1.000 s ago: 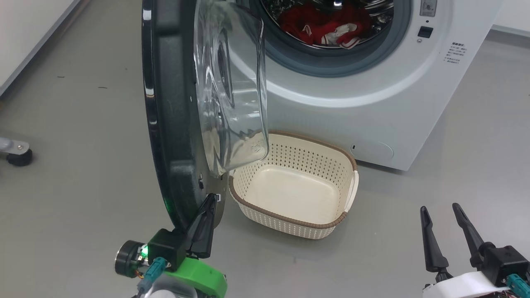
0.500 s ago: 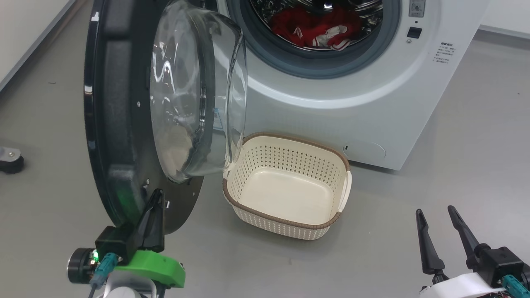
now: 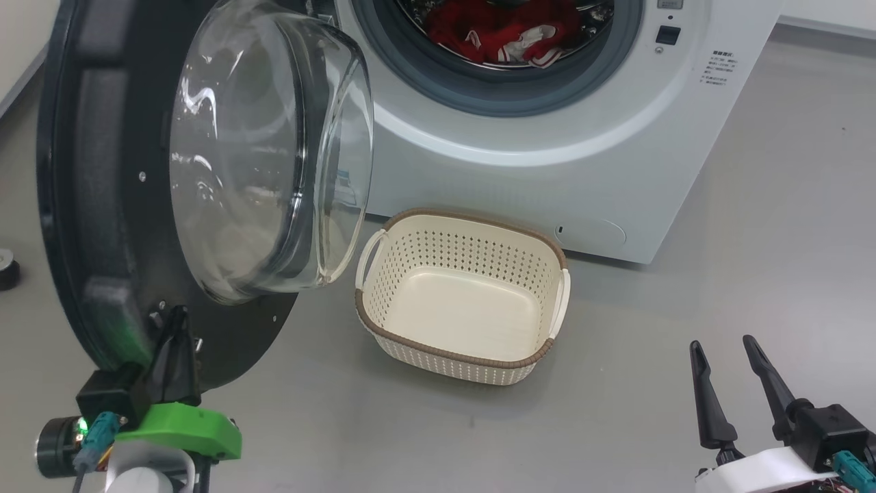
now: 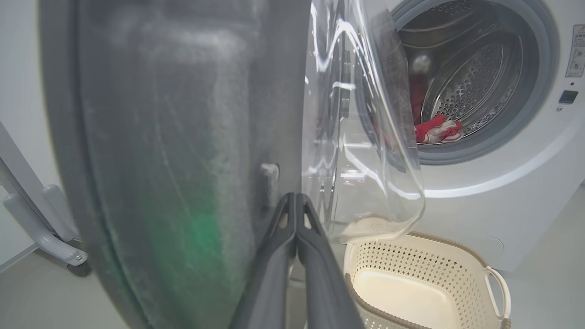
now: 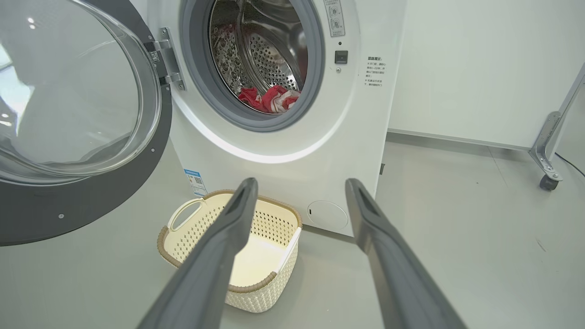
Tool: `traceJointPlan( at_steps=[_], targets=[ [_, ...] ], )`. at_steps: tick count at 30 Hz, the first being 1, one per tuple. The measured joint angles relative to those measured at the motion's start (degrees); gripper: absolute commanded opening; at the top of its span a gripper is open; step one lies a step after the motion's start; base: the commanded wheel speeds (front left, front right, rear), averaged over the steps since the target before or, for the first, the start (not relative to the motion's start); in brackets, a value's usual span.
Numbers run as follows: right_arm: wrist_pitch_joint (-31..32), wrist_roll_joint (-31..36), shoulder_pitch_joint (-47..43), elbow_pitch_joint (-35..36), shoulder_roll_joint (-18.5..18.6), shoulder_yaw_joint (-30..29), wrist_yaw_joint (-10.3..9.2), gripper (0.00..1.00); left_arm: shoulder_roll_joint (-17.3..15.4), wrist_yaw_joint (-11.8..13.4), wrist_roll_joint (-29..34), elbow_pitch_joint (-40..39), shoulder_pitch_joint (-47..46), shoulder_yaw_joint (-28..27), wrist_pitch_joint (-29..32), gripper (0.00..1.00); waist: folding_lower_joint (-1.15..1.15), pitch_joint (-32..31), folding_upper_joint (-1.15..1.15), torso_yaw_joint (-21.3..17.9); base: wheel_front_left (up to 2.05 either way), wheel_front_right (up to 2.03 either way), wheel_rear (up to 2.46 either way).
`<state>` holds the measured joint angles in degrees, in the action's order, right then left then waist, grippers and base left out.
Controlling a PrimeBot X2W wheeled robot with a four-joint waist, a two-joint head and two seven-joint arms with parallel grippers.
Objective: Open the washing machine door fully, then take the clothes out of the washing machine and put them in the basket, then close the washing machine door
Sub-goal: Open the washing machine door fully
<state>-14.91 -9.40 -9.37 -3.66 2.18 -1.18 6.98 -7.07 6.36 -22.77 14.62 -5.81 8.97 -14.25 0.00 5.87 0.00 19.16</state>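
Against the stiff, heavy-looking washing machine door (image 3: 89, 171), left gripper (image 3: 178, 316) fingers pressed together; right gripper (image 3: 722, 342) fingers spread wide; clothes (image 3: 479, 31) likely soft, light: pinch a raised fold.

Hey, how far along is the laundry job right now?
Done: the washing machine door is swung wide open. Underway: the shut left hand sits at the door's lower edge, apparently to push it fully open. Left: the clothes lie in the washing machine, the basket is empty, the open right hand holds nothing, and the door needs closing.
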Motion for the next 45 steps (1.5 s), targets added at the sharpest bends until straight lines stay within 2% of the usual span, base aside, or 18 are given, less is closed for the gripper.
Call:
traceJointPlan(
  at_steps=[8,26,34,45],
  targets=[
    [0.00,0.05,1.13,0.38,0.01,-0.25,0.00,1.00,-1.05,0.01,-0.27,2.61,-1.65,-5.86,-0.01,0.00,0.00,1.59,0.00,-1.14,0.00,0.00,0.00],
    [0.00,0.48,3.14,0.97,0.44,-0.89,0.01,1.00,-1.24,0.41,-0.77,10.17,-8.37,-17.51,-0.03,0.00,0.00,4.83,0.00,-2.93,0.00,0.00,0.00],
    [0.00,0.47,3.33,0.93,0.45,-0.89,0.01,1.00,-1.83,0.43,-0.59,11.32,-9.43,-18.98,-0.03,0.00,0.00,4.99,0.00,-3.16,0.00,0.00,0.00],
    [0.00,0.47,3.57,0.11,0.43,0.10,0.01,1.00,0.07,0.47,1.69,8.94,-8.90,-19.74,-0.19,0.00,0.00,3.45,0.00,-3.42,0.00,0.00,0.00]
  ],
)
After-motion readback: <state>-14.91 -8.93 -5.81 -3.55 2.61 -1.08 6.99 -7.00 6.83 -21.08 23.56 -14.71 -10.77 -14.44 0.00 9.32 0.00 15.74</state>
